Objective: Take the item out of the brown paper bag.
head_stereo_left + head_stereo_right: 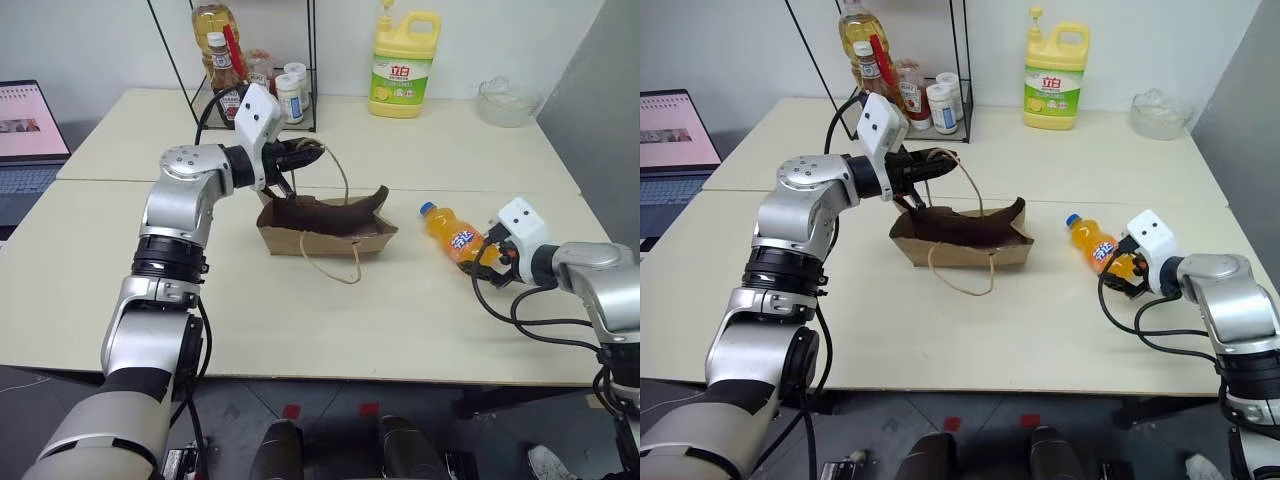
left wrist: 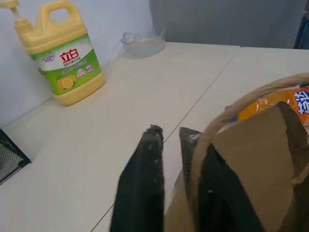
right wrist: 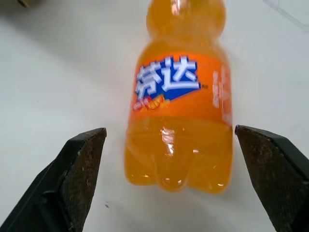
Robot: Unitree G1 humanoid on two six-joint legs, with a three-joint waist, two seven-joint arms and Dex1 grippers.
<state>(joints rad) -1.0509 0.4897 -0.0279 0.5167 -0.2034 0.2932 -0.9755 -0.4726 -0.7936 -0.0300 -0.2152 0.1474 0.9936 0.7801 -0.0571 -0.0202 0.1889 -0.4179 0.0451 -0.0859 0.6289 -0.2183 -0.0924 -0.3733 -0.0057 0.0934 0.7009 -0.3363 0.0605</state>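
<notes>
The item, a small orange soda bottle (image 1: 452, 232) with a blue cap, lies on its side on the table, to the right of and outside the brown paper bag (image 1: 325, 228). My right gripper (image 3: 169, 131) is open wide just behind the bottle's base (image 3: 178, 121), and neither finger touches it. The bag stands upright with its mouth open upwards. One cord handle (image 1: 340, 172) arches up to my left gripper (image 2: 171, 131), which hovers level above the bag. Its fingers stand slightly apart, the cord runs beside one finger (image 2: 193, 145), and nothing sits in the gap.
A yellow detergent jug (image 1: 403, 62) and a glass bowl (image 1: 508, 100) stand at the table's far edge. A wire rack (image 1: 255, 70) of sauce bottles is behind my left arm. A laptop (image 1: 30, 130) sits at the far left. The bag's second handle (image 1: 335, 265) leans out from its top edge.
</notes>
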